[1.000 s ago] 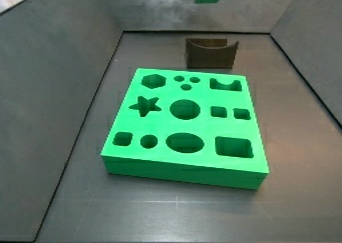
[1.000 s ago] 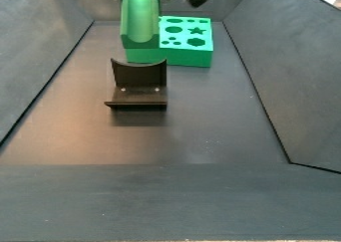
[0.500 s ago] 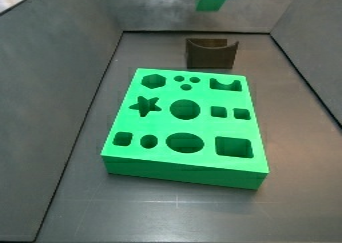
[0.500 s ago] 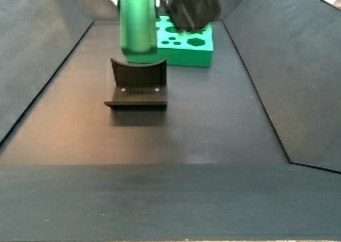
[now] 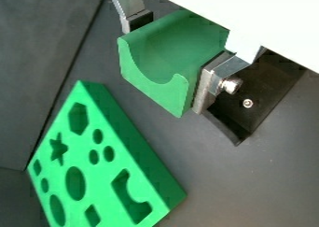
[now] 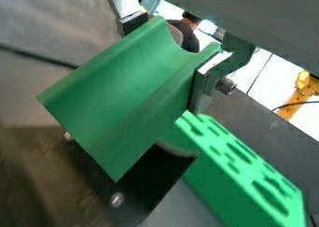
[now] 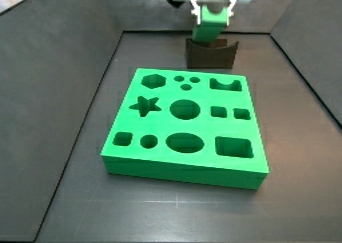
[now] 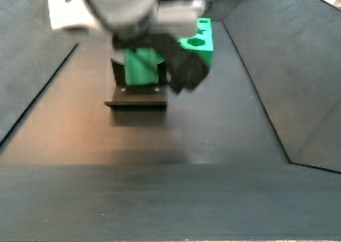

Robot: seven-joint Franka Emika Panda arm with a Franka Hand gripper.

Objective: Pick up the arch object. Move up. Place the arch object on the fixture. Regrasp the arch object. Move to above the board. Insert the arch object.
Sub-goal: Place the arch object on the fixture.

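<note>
My gripper point(image 7: 209, 17) is shut on the arch object point(image 7: 207, 29), a small bright green block, and holds it right at the top of the dark fixture point(image 7: 211, 56) at the back of the floor. In a side view the arch object point(image 8: 138, 65) overlaps the fixture point(image 8: 136, 95); I cannot tell whether they touch. Both wrist views show the arch object point(image 5: 169, 55) point(image 6: 122, 102) clamped between the silver fingers point(image 5: 208, 84) point(image 6: 207, 76), notch facing out. The big green board point(image 7: 187, 122) lies flat in front of the fixture.
Dark sloped walls point(image 7: 80, 77) enclose the floor on both sides. The board point(image 5: 93, 175) point(image 6: 240, 179) shows below the gripper in both wrist views. The fixture's dark bracket point(image 5: 256, 102) sits just behind the held block.
The gripper has come down from the top of the views with the arch object, from high above the fixture to right at its top edge.
</note>
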